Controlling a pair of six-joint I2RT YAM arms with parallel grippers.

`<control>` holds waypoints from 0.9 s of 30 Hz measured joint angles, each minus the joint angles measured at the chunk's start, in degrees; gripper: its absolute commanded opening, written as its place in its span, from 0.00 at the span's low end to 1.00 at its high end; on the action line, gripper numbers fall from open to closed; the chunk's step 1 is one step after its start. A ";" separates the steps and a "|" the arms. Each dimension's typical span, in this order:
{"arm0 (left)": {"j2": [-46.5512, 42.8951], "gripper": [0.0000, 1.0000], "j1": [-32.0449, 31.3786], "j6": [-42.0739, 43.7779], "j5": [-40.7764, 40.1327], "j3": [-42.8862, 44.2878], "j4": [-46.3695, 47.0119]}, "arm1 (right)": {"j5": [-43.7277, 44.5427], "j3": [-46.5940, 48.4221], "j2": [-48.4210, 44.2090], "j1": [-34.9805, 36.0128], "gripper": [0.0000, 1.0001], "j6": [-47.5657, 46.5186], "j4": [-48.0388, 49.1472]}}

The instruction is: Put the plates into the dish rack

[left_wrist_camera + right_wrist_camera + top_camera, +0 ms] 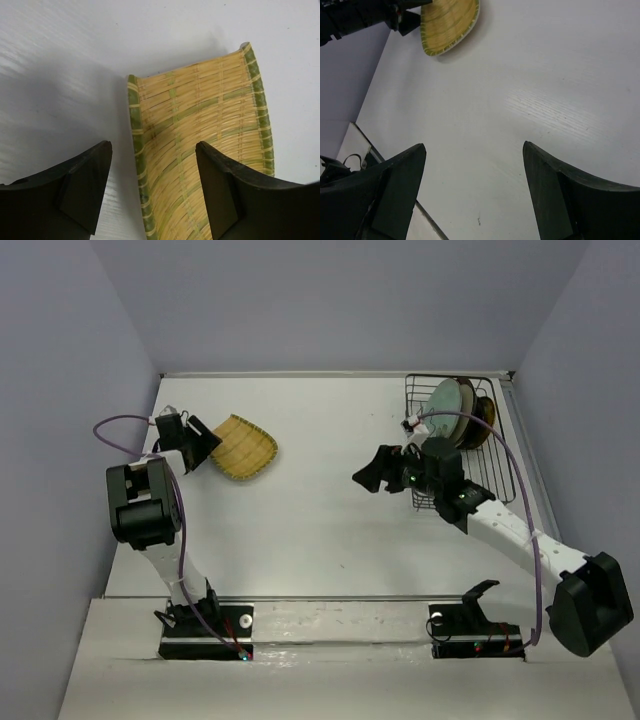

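Note:
The yellow ribbed fan-shaped plate lies on the table at the back left; it also shows in the left wrist view and in the right wrist view. My left gripper is open, its jaws straddling the plate's near green edge. The black wire dish rack stands at the back right with a pale green round plate and a darker plate upright in it. My right gripper is open and empty, above bare table left of the rack.
Purple walls close the table on the left, back and right. The arm bases sit on the near ledge. A purple cable loops over each arm.

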 measured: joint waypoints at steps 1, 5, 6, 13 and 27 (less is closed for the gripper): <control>0.09 0.71 0.00 -0.63 0.70 -0.11 0.83 | 0.09 0.07 1.03 0.85 0.83 0.20 0.28; 0.11 0.54 0.00 -3.17 2.19 -1.66 4.48 | 0.26 0.33 5.09 4.66 0.83 1.29 2.45; 0.11 0.48 0.00 -3.78 2.36 -2.43 5.40 | 0.28 0.44 5.68 5.22 0.83 1.53 2.64; -0.63 0.06 0.31 -9.66 4.48 -6.03 11.54 | 0.57 1.66 10.82 7.85 0.84 3.67 6.62; -19.87 0.06 -7.06 -28.20 3.91 -31.28 23.89 | 2.38 4.83 23.85 9.35 0.99 14.53 17.09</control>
